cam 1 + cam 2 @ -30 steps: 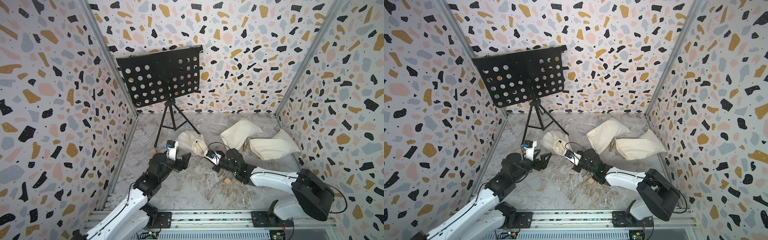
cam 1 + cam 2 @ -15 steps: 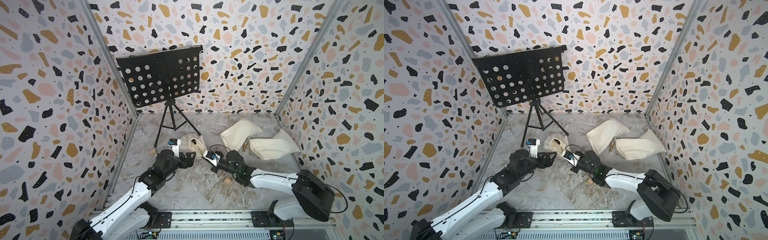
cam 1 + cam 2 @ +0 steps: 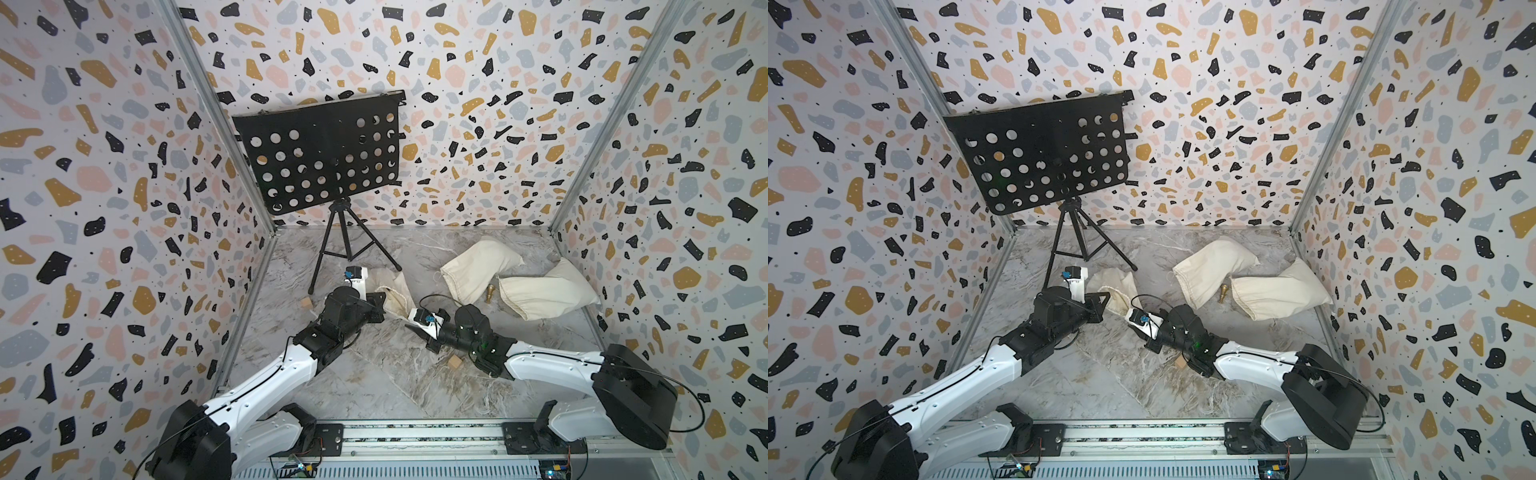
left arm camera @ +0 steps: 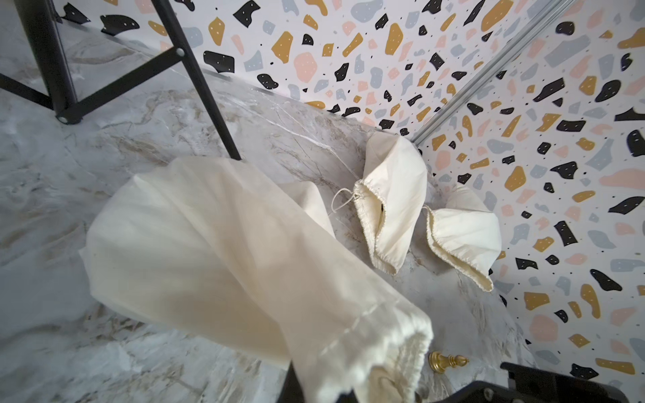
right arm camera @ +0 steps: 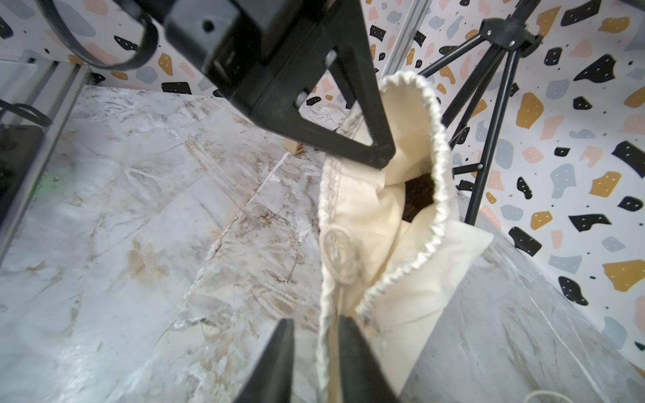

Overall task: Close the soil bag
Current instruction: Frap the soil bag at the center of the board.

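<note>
The soil bag [image 3: 395, 291] is a cream cloth drawstring sack lying on the marble floor between my two arms in both top views. In the right wrist view its gathered mouth [image 5: 415, 195] gapes and shows dark soil inside. My left gripper [image 3: 380, 305] is shut on the bag's rim, its black fingers [image 5: 366, 139] pinching the cloth. In the left wrist view the bag's body [image 4: 216, 237] covers the jaws. My right gripper [image 5: 316, 349] is open at the near end of the mouth, with the rim's edge running between its fingers.
A black music stand [image 3: 324, 153] stands on a tripod just behind the bag. Two more cream bags [image 3: 478, 266] [image 3: 544, 291] lie at the back right with a gold chess piece [image 3: 491, 293] between them. Wooden cubes [image 3: 306, 302] [image 3: 454, 361] sit on the floor.
My left gripper has reached right to the bag and shut on its rim. My right gripper, shut before, has opened. The bag's mouth has been drawn out between the two.
</note>
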`<action>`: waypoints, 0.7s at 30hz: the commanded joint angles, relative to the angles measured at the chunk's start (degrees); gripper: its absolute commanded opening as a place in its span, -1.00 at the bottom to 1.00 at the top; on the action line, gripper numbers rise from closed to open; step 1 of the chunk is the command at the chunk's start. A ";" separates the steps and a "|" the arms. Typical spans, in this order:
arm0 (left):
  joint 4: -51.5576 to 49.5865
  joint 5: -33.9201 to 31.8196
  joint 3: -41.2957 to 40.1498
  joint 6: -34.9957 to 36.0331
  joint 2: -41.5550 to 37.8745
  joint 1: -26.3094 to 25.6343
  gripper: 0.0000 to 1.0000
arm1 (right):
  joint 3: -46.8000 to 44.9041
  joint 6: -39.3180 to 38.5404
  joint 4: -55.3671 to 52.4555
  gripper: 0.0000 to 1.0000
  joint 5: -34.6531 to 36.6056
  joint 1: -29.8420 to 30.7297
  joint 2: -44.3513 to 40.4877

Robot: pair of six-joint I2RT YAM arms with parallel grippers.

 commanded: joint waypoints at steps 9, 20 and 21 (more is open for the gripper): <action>4.19 1.99 -1.89 3.46 -4.02 -1.46 -1.00 | 9.08 -3.95 -20.19 -0.23 -4.86 0.41 -7.07; 3.90 2.95 -1.89 4.06 -4.81 -2.01 -1.00 | 17.34 -5.52 -24.27 -0.37 -8.04 0.59 0.89; 3.84 3.02 -1.89 4.06 -4.91 -2.01 -1.00 | 17.75 -5.69 -24.59 -0.35 -7.96 0.59 1.35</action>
